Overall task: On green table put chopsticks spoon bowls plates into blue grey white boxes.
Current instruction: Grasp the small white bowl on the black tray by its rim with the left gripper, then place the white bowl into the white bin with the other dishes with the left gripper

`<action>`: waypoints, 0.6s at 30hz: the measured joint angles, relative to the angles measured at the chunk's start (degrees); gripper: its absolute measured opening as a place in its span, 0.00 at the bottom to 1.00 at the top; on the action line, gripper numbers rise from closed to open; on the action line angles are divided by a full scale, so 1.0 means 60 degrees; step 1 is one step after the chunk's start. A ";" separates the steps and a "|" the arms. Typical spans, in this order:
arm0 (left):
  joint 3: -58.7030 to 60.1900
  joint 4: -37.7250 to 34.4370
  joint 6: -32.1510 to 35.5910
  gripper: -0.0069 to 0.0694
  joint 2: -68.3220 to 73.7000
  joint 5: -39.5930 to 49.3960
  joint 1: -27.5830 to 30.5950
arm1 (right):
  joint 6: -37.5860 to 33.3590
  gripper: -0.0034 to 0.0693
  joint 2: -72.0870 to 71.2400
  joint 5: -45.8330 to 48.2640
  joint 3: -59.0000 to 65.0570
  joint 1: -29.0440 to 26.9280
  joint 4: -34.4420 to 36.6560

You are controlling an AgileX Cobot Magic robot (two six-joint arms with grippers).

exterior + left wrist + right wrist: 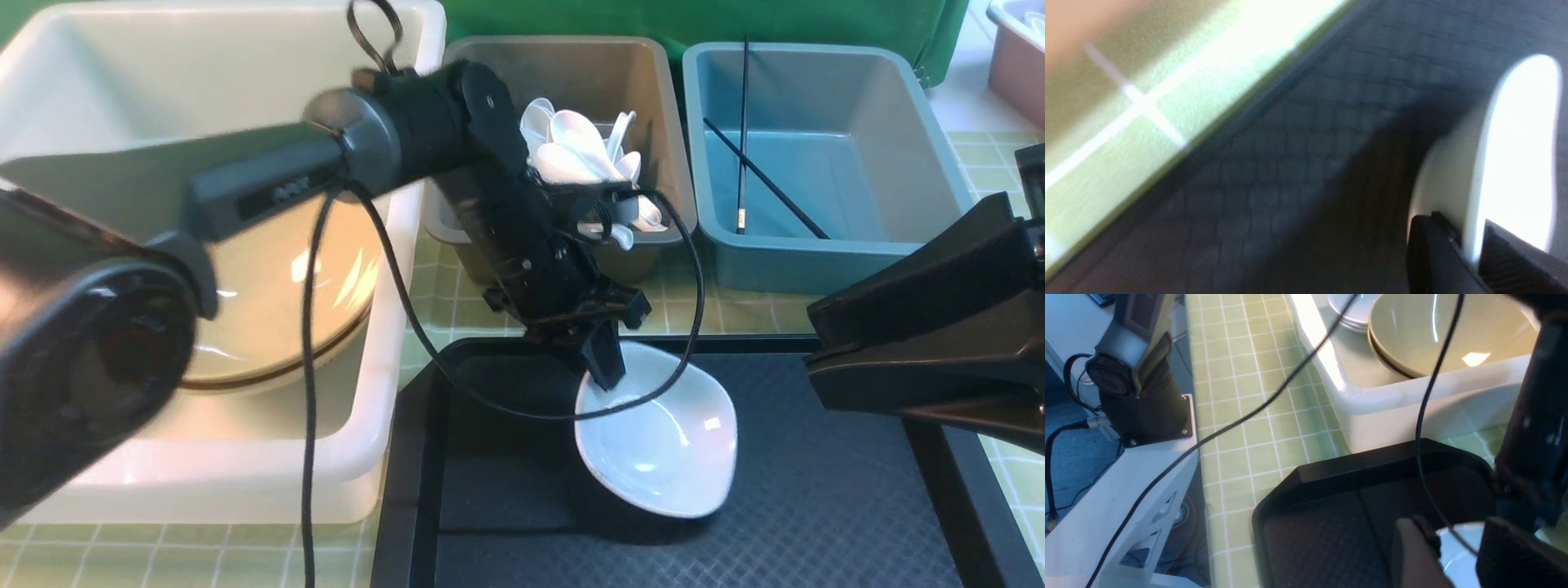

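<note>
Pinching plate (658,441) rim, left end effector (607,377)

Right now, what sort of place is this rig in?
Likely a robotics lab bench staged for dish sorting: green table with grid cloth, white box, grey box and blue box of sorted tableware, and an arm base bolted to a white frame.

green table (457,294) under a pale grid cloth. carries a black tray (816,506) flat on the cloth. holds a large white box (367,457) just left of the tray, a grey box (653,122) just beyond the tray's far rim, and a blue box (816,261) beyond the tray's far right part.
</note>
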 joint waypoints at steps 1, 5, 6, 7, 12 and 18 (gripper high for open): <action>0.0000 0.0136 0.0000 0.11 -0.0271 0.0026 0.0061 | 0.0000 0.37 0.0000 0.0000 0.0000 0.0000 0.0000; 0.0000 0.0282 0.0000 0.11 -0.1203 0.0131 0.0461 | 0.0000 0.37 0.0000 0.0000 0.0000 0.0000 -0.0010; 0.0000 0.0282 0.0000 0.11 -0.1452 0.0143 0.0661 | 0.0000 0.37 0.0000 0.0000 0.0000 0.0000 -0.0010; 0.0000 0.0282 0.0000 0.11 -0.1740 0.0155 0.0992 | 0.0000 0.37 0.0000 0.0000 0.0000 0.0000 -0.0010; 0.0091 0.0273 0.0000 0.11 -0.2971 0.0210 0.2474 | 0.0000 0.37 0.0000 0.0000 0.0000 0.0000 -0.0010; 0.0839 0.0216 0.0009 0.11 -0.4598 0.0263 0.5305 | 0.0000 0.37 0.0000 0.0000 0.0000 0.0000 -0.0010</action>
